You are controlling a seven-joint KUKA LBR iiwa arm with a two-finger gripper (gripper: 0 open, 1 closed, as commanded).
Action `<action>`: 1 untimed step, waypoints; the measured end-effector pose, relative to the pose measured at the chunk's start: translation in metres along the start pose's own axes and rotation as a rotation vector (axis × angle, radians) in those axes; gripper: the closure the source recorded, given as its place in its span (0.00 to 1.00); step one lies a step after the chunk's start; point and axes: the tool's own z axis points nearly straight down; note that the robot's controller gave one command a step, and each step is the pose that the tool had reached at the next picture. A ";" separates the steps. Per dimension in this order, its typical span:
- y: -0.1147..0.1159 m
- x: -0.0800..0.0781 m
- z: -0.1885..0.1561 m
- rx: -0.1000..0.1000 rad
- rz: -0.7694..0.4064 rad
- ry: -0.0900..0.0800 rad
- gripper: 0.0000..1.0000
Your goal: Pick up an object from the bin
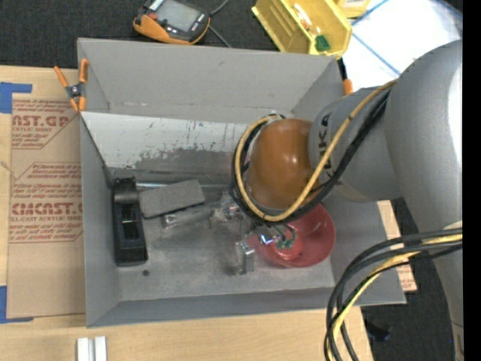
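Note:
My gripper [245,256] hangs below the arm's orange dome, low in the right half of the bin near the front wall. Just to its right lies a red round dish-like thing [314,239], partly hidden under the wrist and touching or nearly touching the gripper. To its left one of its silvery metal fingers reaches out, and behind that lies a flat grey block [173,196]. Nothing can be made out held in the gripper.
A black tape dispenser [128,224] stands along the bin's left wall. The arm and its cables cover the bin's right side. Bare floor lies between the dispenser and the gripper, toward the front wall.

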 end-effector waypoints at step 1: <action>-0.019 0.043 -0.066 0.000 0.050 0.010 0.00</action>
